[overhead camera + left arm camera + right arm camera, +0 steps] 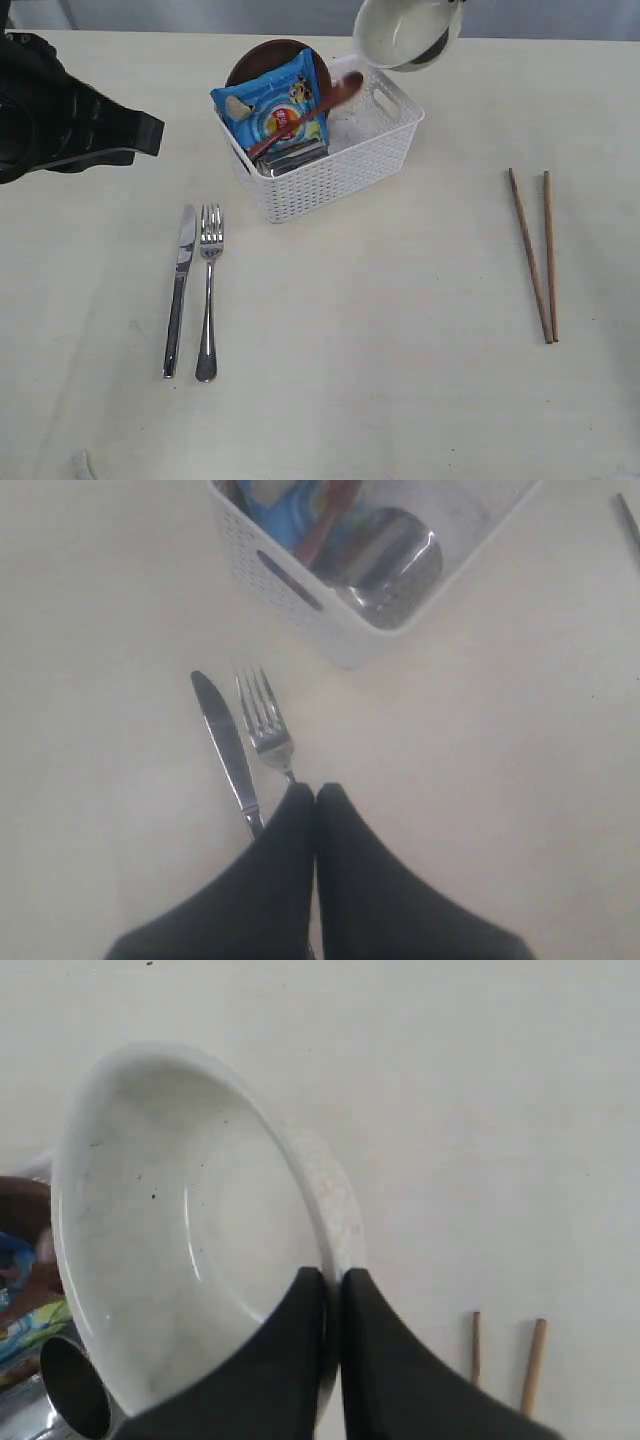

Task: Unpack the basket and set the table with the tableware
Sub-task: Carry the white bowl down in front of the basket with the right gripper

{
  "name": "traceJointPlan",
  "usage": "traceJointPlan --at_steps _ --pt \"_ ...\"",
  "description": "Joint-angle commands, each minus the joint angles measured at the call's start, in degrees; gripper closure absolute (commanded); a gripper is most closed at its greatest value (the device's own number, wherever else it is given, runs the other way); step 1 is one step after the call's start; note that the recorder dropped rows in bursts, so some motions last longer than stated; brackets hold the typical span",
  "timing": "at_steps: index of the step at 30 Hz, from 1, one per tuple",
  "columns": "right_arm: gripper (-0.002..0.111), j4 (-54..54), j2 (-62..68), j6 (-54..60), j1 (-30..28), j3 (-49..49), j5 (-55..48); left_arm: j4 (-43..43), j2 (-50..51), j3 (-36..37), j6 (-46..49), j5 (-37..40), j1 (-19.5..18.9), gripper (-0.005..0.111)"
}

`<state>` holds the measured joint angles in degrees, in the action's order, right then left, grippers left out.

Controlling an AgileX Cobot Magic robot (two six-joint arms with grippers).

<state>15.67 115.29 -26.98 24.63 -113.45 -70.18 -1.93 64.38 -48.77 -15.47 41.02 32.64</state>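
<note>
Bowl (398, 35) aloft; snack bag (272, 108) against spoon (338, 93), mug (385, 560)

The left gripper (316, 798) and right gripper (333, 1282) each have 2 smooth, tapered, matte black fingers (265, 890).

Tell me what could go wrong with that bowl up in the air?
The right hand pinches the bowl only at its rim, and the bowl hangs tilted, so it might slip and fall onto the basket. Moving low, it could also knock the spoon that sticks up out of the basket. Set down too far over, it might bump the chopsticks.
</note>
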Motion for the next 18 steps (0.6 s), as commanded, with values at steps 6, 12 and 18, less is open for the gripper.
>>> traceJointPlan --at_steps 6,12,18 --pt "0.105 -1.64 -6.46 4.68 -1.16 -0.27 0.21 -0.25 -0.41 0.35 0.09 -0.41 -0.01 0.107" --pt "0.105 -5.08 -11.99 8.05 -1.03 5.50 0.21 -0.25 -0.41 0.35 0.09 -0.41 -0.01 0.107" --pt "0.105 -5.31 -20.28 9.24 -1.03 24.70 0.21 -0.25 -0.41 0.35 0.09 -0.31 -0.01 0.107"
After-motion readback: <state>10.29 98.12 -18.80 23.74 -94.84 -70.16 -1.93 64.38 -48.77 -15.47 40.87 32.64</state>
